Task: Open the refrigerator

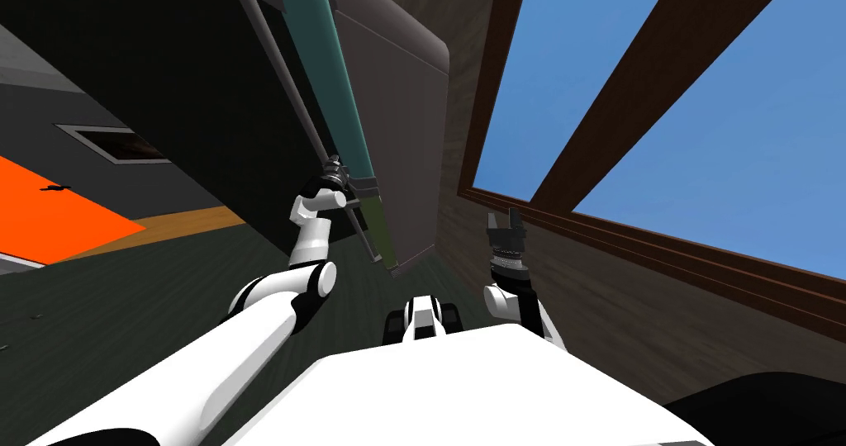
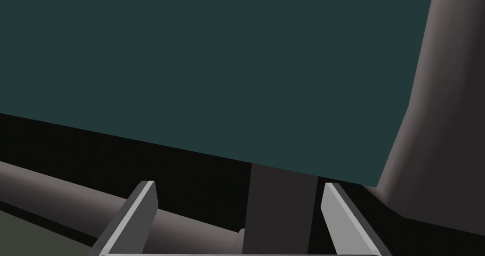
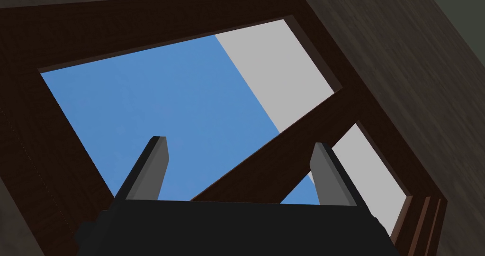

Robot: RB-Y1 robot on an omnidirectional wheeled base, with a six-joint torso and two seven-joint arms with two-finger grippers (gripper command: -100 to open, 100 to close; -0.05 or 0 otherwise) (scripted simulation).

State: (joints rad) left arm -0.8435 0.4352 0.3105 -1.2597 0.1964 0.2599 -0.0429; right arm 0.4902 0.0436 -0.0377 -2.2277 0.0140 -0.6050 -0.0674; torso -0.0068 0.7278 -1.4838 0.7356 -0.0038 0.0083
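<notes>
Now, refrigerator [image 1: 405, 119]: straight ahead, beside the window [image 1: 537, 94]
Door [image 2: 213, 68]: teal
Handle [image 1: 292, 94]: long grey bar along the door
Left end effector [image 2: 239, 187]: at the handle, fingers spread either side of its dark mount [image 2: 282, 205], not pressing
Right end effector [image 1: 504, 215]: raised near the window, fingers apart

Room is tight around the left gripper [image 1: 334, 167]. The grey handle bar [image 1: 285, 86] crosses it from 11 to 5 o'clock, passing behind one of the spread fingers [image 2: 142, 205]. A dark mount post [image 2: 279, 205] stands between them, seemingly touching neither. At 1 o'clock the teal door face [image 2: 213, 68] blocks the way ahead, and the refrigerator body [image 1: 405, 135] walls off 2 to 3 o'clock. Open floor [image 1: 149, 301] lies free from 7 to 8 o'clock. The right gripper [image 1: 505, 216] has clear air around it, with the window wall [image 1: 628, 317] near at 3 o'clock.
</notes>
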